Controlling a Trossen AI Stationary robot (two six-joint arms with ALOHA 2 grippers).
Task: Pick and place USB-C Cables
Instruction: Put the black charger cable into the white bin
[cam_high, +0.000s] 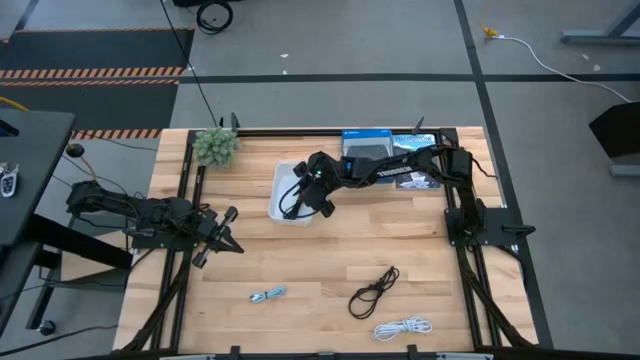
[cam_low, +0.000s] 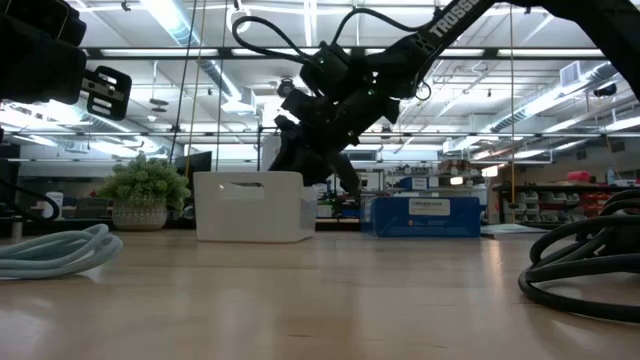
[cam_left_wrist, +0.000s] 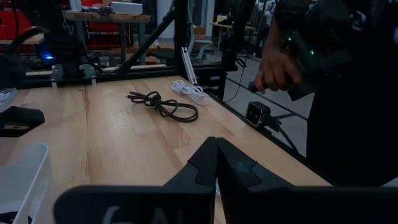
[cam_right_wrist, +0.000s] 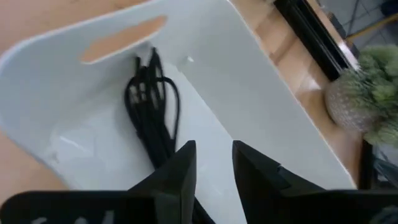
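Observation:
A white bin stands at the table's far middle. A black cable bundle lies on the bin's floor. My right gripper hangs open just above the bin, fingers pointing down into it; the bundle's near end runs out of sight behind one finger. On the near part of the table lie a pale blue cable, a black cable and a white cable. My left gripper waits shut at the table's left side, clear of them all.
A small potted plant and blue boxes stand along the far edge beside the bin. Black frame rails run down both sides of the table. A person stands beyond the table's near edge, holding a small device.

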